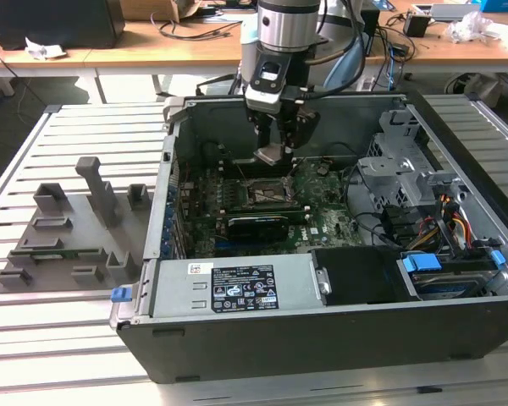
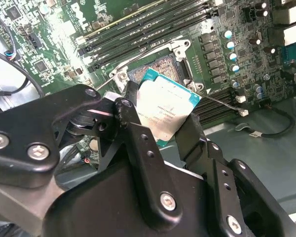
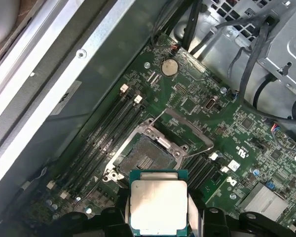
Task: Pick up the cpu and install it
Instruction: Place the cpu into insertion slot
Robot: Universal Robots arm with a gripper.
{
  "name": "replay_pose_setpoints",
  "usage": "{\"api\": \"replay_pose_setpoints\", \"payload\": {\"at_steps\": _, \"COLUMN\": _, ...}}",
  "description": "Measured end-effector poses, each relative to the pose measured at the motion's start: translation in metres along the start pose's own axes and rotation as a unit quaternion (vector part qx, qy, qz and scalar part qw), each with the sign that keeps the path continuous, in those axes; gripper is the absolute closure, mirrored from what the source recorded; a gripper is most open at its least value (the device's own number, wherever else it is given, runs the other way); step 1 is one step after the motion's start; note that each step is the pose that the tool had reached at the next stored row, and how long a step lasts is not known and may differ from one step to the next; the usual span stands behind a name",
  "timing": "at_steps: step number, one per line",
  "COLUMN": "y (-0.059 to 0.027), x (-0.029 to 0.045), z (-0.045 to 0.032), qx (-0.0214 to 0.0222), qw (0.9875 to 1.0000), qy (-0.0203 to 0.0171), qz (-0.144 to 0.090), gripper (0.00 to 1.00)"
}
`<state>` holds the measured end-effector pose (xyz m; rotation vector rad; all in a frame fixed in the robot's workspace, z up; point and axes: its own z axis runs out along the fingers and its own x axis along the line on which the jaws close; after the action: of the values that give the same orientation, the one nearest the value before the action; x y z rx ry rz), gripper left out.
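My gripper [image 1: 271, 154] is shut on the cpu [image 2: 166, 109], a flat square chip with a silvery-grey top and a teal rim, also seen as the cpu [image 3: 158, 203] in the first wrist view. Black fingers [image 2: 138, 133] press on two opposite edges of it. I hold it in the air inside the open computer case [image 1: 322, 330], a little above the square metal-framed socket [image 3: 144, 159] on the green motherboard [image 3: 222, 133]. In the exterior view the cpu [image 1: 269, 155] hangs just above the socket [image 1: 267, 191]. The socket's dark centre lies uncovered.
Memory slots [image 3: 106, 133] run beside the socket. A long black card [image 1: 258, 225] lies in front of it. Cables and a metal drive cage [image 1: 394, 165] fill the case on the exterior view's right. A grey fixture block [image 1: 72, 233] stands on the slatted table [image 1: 42, 338] outside the case.
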<state>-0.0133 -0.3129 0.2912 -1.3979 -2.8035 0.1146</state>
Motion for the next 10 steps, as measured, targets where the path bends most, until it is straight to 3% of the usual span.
{"api": "replay_pose_setpoints", "payload": {"at_steps": 10, "y": 0.0000, "x": 0.0000, "z": 0.0000, "qx": 0.0009, "qw": 0.9995, "qy": 0.0022, "qz": 0.033, "gripper": 0.45}}
